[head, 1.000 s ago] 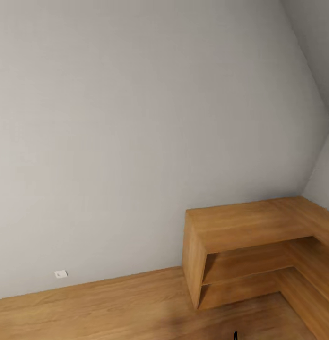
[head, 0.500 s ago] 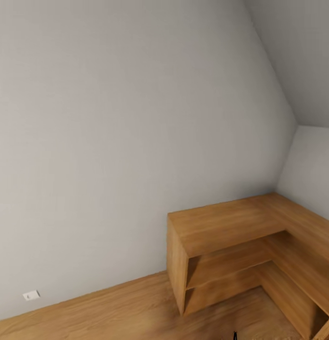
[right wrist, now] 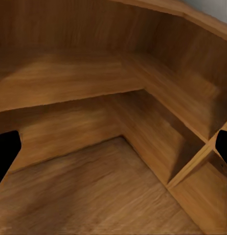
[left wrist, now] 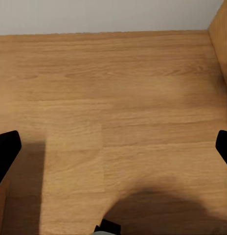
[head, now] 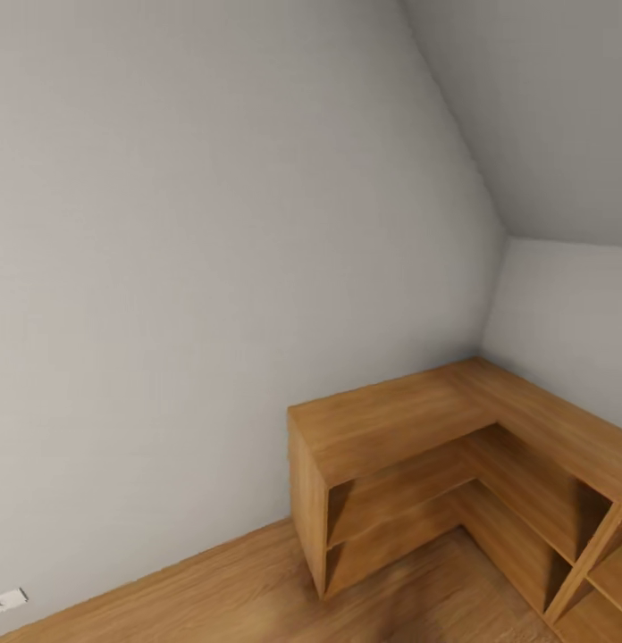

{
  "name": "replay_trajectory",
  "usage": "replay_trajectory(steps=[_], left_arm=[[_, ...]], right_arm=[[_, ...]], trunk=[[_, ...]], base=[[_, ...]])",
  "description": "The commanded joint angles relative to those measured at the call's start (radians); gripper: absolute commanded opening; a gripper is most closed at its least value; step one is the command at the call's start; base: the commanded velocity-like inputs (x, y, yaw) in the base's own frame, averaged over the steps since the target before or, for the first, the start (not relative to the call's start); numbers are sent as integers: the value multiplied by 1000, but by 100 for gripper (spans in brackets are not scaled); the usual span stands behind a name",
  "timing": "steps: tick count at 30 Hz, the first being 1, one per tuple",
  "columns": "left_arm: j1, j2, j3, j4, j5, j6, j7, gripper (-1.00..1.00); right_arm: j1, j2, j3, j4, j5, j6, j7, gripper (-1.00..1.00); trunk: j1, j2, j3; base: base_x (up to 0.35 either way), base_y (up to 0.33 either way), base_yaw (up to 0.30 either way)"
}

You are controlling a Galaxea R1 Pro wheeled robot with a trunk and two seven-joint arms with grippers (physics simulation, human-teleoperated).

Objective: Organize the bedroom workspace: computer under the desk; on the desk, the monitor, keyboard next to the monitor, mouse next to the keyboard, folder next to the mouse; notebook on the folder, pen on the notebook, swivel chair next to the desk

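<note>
Left pincer (left wrist: 113, 147): both fingertips sit at the frame edges, spread wide, nothing between them, bare wood plank floor (left wrist: 113, 88) below. Right pincer (right wrist: 113, 147): same, wide and empty, aimed into the corner of the low wooden cabinet (right wrist: 143, 98), at its shelves.

Head view: grey wall (head: 168, 268), sloped ceiling (head: 543, 116), L-shaped light wood cabinet (head: 391, 420) in the corner, a white wall outlet (head: 7, 600) low by the floor. That fits the bedroom, but this cabinet isn't the worktop.

None of the task's items can be placed from these pictures: computer, monitor, keyboard, mouse, folder, notebook, pen, chair and worktop are somewhere else.

Progress, my read: nothing carried, robot looks to be in transit or searching. Can't confirm any step as done; treat all placements as open until the worktop comes into sight.
</note>
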Motion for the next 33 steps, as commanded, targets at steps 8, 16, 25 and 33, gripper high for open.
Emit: replay_trajectory(steps=[8,16,25,33], left_arm=[[0,33,12,35,-6,-2,-5,100],[1,90,13,210,-6,-48,-9,100],[2,102,13,241,-4,-255,-11,100],[2,101,13,244,-4,-292,-9,100]], right_arm=[[90,-7,10,3,-6,10,124,100],[146,-5,8,3,-13,8,171,100],[157,2,6,3,-19,7,178,100],[158,4,6,1,-19,7,179,100]], trunk=[[0,-1,1],[0,-1,2],[0,-1,2],[0,-1,-1]], base=[[218,0,-245],[268,0,-256],[220,0,-267],[268,0,-287]])
